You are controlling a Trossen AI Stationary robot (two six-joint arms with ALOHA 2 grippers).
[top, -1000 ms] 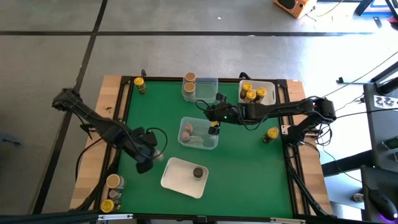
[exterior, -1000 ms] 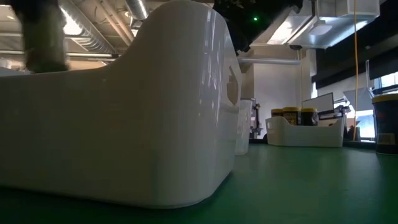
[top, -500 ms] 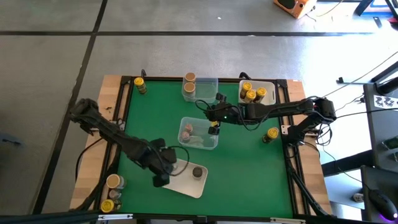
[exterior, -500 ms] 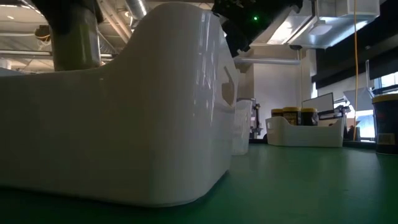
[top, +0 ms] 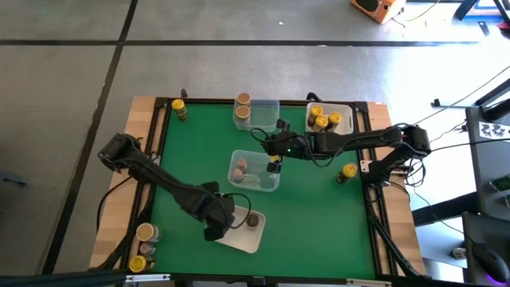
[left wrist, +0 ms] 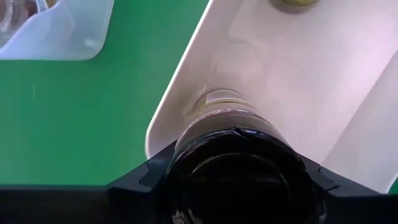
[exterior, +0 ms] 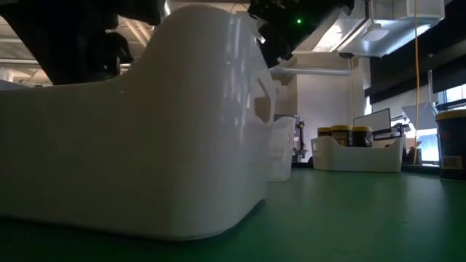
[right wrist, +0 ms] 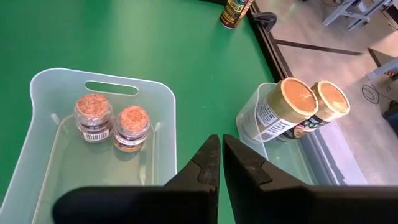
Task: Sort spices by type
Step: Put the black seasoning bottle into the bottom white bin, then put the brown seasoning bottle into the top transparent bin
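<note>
A white tray (top: 239,241) lies near the table's front edge with one dark-topped spice jar (top: 253,221) standing in it. My left gripper (top: 223,218) hangs over the tray's left part, shut on another spice jar (left wrist: 227,118) with a dark lid. My right gripper (top: 275,164) is shut with nothing in it. It hovers at the right end of a clear tray (top: 255,182) in which two cork-topped jars (right wrist: 93,115) (right wrist: 130,127) stand. My left gripper pinches the jar at its dark lid end (left wrist: 236,163), one finger (left wrist: 146,180) on each side. The fingers come from above and point down. The jar hangs upright below them, its lower end (left wrist: 217,101) inside the white tray. Whether it touches the tray's floor, I cannot tell.
At the far edge stand a clear tray (top: 264,107) with tan-topped jars and a white tray (top: 344,108) with yellow-topped jars. Loose jars stand at the far left corner (top: 181,109), at the right edge (top: 347,172) and on the wooden strip at the near left (top: 147,233). The low view is mostly filled by the white tray's wall (exterior: 145,145).
My left gripper has carried the jar toward the table's right and near edges and down, from beside the white tray to over its left part. The wrist has rolled somewhat. The jar stays upright. It has sunk behind the tray's wall in the low view.
</note>
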